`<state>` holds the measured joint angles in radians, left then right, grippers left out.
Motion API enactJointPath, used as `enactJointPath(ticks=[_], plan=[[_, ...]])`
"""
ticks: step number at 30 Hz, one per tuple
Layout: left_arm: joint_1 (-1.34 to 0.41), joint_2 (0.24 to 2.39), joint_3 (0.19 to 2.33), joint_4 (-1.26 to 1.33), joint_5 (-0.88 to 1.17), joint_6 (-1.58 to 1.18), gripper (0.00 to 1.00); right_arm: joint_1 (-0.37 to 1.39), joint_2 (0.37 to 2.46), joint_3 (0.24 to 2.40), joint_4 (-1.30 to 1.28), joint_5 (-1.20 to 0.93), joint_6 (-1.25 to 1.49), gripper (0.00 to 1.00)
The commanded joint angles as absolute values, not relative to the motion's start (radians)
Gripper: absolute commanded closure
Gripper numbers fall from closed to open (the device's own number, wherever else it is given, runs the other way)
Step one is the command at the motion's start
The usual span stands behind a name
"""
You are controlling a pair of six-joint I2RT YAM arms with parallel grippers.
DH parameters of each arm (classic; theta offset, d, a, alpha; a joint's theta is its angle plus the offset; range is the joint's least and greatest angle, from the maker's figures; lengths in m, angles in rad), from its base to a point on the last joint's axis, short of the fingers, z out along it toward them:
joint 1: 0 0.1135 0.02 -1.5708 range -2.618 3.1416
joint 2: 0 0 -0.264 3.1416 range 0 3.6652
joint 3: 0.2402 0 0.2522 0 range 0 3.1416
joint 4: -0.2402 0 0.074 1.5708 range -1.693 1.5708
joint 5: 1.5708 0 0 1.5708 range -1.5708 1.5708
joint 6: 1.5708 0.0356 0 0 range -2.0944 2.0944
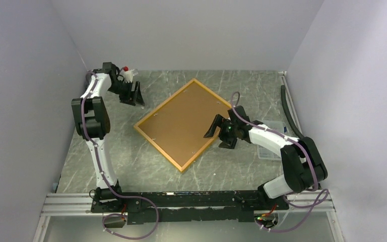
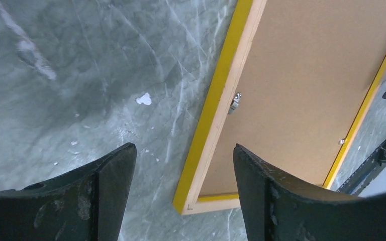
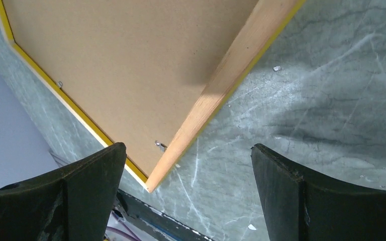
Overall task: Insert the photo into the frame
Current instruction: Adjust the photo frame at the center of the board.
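The frame lies face down in the middle of the table, its narrow yellow border and light wood rear rim showing. A brown backing board fills it, with small metal tabs along the inner edge. The photo is hidden in every view. My left gripper hangs open at the back left, apart from the frame; in its wrist view the jaws stand wide above a frame corner. My right gripper is open over the frame's right edge, with nothing between its fingers.
A clear plastic box lies under the right arm near the right wall. A black strip runs along that wall. A small white and red item sits by the left wrist at the back. Walls close three sides.
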<state>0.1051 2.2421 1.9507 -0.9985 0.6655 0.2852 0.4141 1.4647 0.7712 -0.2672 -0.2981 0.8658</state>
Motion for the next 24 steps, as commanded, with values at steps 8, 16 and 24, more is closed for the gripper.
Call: enactJointPath(ticks=[8, 16, 24], plan=[[0.087, 2.29, 1.838, -1.007, 0.743, 0.303, 0.43, 0.403, 1.586, 0.839, -0.107, -0.326, 0.887, 0.0], [0.073, 2.285, 1.738, -1.033, 0.734, 0.363, 0.54, 0.314, 1.649, 0.956, -0.147, -0.317, 0.848, 0.0], [0.007, 2.192, 1.565, -1.121, 0.788, 0.472, 0.68, 0.21, 1.663, 1.011, -0.188, -0.306, 0.799, 0.0]])
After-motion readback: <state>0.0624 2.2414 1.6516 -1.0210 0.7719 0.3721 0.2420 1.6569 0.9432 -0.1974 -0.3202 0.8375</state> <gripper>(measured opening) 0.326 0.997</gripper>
